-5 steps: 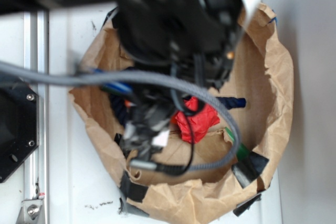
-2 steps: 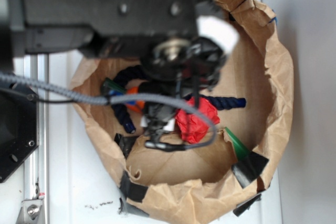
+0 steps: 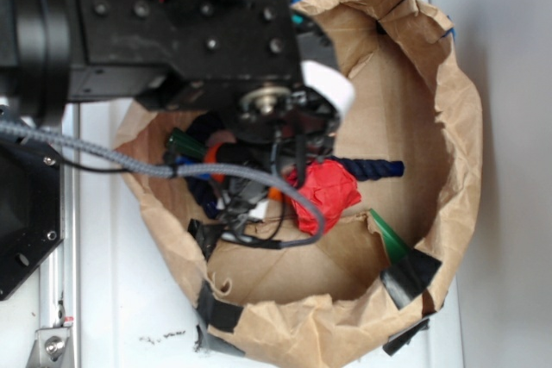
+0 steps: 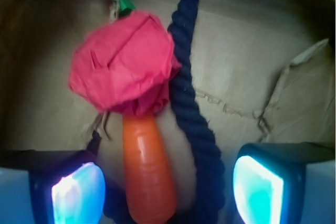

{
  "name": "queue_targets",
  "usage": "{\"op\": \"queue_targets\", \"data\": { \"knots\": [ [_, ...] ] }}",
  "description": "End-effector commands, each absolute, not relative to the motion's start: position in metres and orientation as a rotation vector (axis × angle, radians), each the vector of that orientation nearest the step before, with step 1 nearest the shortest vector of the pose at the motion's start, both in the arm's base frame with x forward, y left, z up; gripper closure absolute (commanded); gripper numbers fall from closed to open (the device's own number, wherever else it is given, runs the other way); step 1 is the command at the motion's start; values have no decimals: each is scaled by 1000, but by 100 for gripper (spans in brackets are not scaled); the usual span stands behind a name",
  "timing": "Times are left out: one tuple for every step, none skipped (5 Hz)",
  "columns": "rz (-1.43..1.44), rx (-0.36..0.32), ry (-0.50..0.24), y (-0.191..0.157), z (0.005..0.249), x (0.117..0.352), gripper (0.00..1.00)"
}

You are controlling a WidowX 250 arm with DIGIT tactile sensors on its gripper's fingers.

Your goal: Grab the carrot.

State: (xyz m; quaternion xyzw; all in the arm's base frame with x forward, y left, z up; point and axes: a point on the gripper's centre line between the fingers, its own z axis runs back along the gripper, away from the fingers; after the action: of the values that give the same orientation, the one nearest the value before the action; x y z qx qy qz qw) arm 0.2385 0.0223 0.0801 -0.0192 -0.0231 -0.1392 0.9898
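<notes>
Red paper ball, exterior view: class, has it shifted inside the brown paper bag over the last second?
Cannot tell for certain. The red paper ball sits at about the same spot against the brown paper bag rim, beside the blue rope; any shift is slight.

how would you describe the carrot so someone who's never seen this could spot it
Look inside the crumpled brown paper bag. The carrot lies on its floor between the open fingers, tip tucked under the red paper wad. It is smooth, glossy orange and tapered, unlike the twisted dark blue rope beside it.
</notes>
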Motion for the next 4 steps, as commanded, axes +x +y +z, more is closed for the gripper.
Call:
{"op": "queue_targets", "data": {
  "knots": [
    [-292, -4, -77, 12, 71, 232, 0],
    [-295, 19, -81, 4, 65, 224, 0],
    [-296, 31, -73, 1, 51, 217, 0],
    [-263, 48, -70, -1, 45, 208, 100]
  ]
}}
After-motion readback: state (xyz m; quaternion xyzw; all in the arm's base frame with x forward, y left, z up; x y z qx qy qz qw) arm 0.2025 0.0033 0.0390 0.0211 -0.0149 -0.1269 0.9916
